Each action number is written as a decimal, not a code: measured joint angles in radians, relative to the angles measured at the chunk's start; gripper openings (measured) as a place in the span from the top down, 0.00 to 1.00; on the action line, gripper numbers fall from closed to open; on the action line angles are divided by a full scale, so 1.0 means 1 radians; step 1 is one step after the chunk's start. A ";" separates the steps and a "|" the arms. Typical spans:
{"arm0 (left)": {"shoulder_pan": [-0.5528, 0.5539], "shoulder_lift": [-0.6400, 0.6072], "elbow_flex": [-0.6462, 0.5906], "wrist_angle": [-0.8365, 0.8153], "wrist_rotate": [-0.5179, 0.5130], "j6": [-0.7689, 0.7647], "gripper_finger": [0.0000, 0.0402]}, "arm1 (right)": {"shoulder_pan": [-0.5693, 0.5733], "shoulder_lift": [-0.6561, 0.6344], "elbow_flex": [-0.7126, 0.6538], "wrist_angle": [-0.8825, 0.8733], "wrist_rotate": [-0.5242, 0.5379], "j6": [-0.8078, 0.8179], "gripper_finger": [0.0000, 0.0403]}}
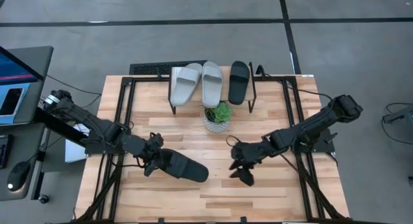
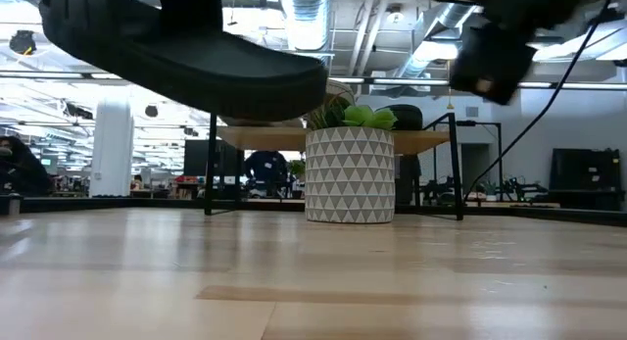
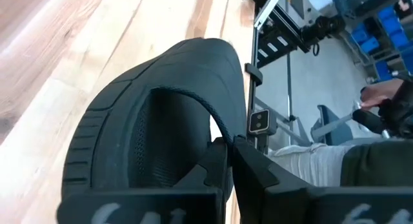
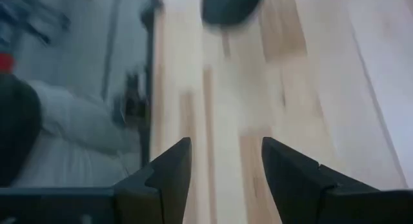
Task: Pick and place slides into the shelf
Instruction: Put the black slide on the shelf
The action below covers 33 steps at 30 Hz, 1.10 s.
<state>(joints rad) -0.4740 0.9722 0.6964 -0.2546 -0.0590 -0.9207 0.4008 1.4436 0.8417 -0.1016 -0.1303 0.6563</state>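
Slides: three sitting on the shelf (image 1: 255, 88) at the far edge of the table (image 1: 193, 198) — two light grey slides (image 1: 197, 82) side by side, w/ one black slide (image 1: 239, 82) just to their right. Fourth black slide (image 1: 184, 166) is hanging in the left gripper (image 1: 155, 158), near-left of centre; the low view is showing it lifted clear of the tabletop, heel pointing right. Left gripper's fingers (image 3: 226, 162) are pinching the strap edge, clamped tight on it. Right gripper (image 1: 242, 169) is hovering near-right of centre, well apart from the held slide, fingers (image 4: 171, 169) spread w/ nothing between them. Potted plant (image 1: 218, 116) in a patterned white pot is standing mid-table, just in front of the shelf, between both arms and farther back. A person in light trousers is showing beyond the table edge in both wrist views.
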 joint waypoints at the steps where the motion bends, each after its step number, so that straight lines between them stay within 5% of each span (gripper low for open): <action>1: 0.002 0.000 0.005 -0.006 0.008 0.009 1.00 | -0.012 0.011 0.000 0.050 -0.001 0.001 0.54; 10: 0.006 0.000 0.018 -0.022 0.081 0.064 1.00 | -0.083 0.114 0.001 0.381 -0.046 0.086 0.47; 33: 0.007 0.000 0.018 -0.024 0.139 0.117 1.00 | -0.160 0.457 0.379 0.234 -0.263 -0.063 0.39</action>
<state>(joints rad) -0.4675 0.9726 0.7143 -0.2783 0.0796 -0.8039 0.2410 1.9003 1.2206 0.1325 -0.3933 0.5930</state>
